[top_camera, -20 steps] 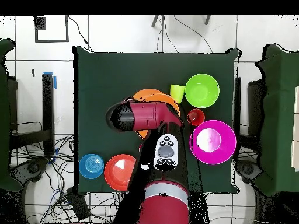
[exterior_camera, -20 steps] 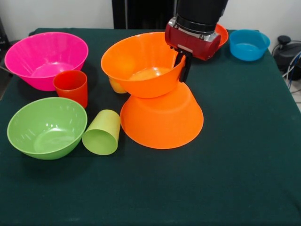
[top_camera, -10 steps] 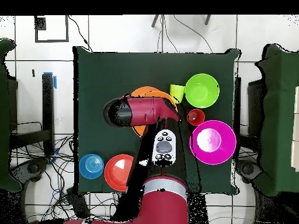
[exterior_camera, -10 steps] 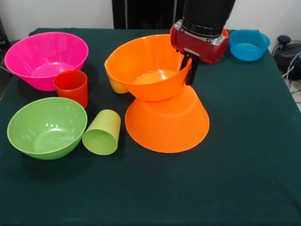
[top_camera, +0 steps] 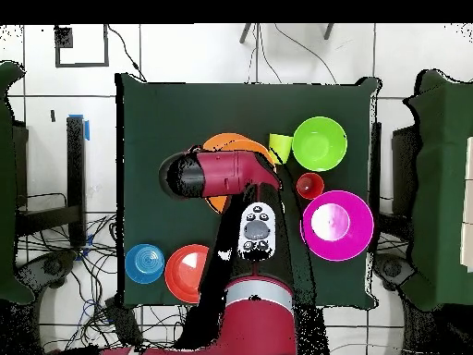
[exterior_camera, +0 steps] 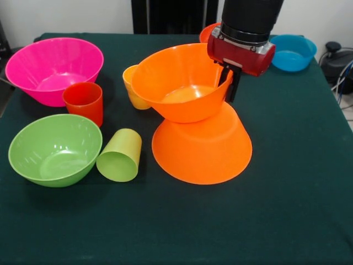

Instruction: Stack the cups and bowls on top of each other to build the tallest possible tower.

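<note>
Orange flared glossy plastic bowl (exterior_camera: 185,83), upright and tilted a little, sits on the upturned base of a second large orange flared bowl (exterior_camera: 203,146) that lies rim-down on the dark green table (exterior_camera: 287,182), the two making an hourglass shape. The red and black gripper (exterior_camera: 230,83) comes down at the upper bowl's rim, its dark fingers (exterior_camera: 234,85) pinching that rim between them, one inside the bowl and one outside (the inner one is mostly hidden by the wall).

On the bowl's far side from the gripper, a yellow-orange plastic cup (exterior_camera: 132,88) stands touching or just beside the upper bowl's wall; which of the two I cannot tell. Further that way stands a red-orange tumbler (exterior_camera: 84,102), just in front of a large pink flared bowl (exterior_camera: 54,69). A round lime green bowl (exterior_camera: 55,148) sits near a lime green cup (exterior_camera: 120,155) lying on its side. Behind the gripper, a red-orange round bowl (top_camera: 189,272) is mostly hidden in the front view, and a small blue bowl (exterior_camera: 292,52) sits beside it.
</note>
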Controlling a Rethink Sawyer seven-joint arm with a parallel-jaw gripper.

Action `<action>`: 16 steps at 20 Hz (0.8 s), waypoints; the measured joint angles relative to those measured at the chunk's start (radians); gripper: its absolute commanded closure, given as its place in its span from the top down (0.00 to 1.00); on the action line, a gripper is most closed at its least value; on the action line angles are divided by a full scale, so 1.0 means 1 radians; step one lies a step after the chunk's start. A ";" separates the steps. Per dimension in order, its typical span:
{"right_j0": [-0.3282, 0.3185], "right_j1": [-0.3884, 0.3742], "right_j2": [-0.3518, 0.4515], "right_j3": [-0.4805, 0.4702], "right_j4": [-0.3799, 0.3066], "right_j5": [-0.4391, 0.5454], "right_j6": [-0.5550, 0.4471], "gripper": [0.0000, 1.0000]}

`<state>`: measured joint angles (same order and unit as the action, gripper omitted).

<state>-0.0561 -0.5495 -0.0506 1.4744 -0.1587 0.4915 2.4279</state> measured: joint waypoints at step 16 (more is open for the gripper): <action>-0.001 0.000 0.010 -0.001 0.000 0.000 0.000 0.00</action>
<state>-0.0572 -0.5497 -0.0403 1.4739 -0.1589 0.4915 2.4279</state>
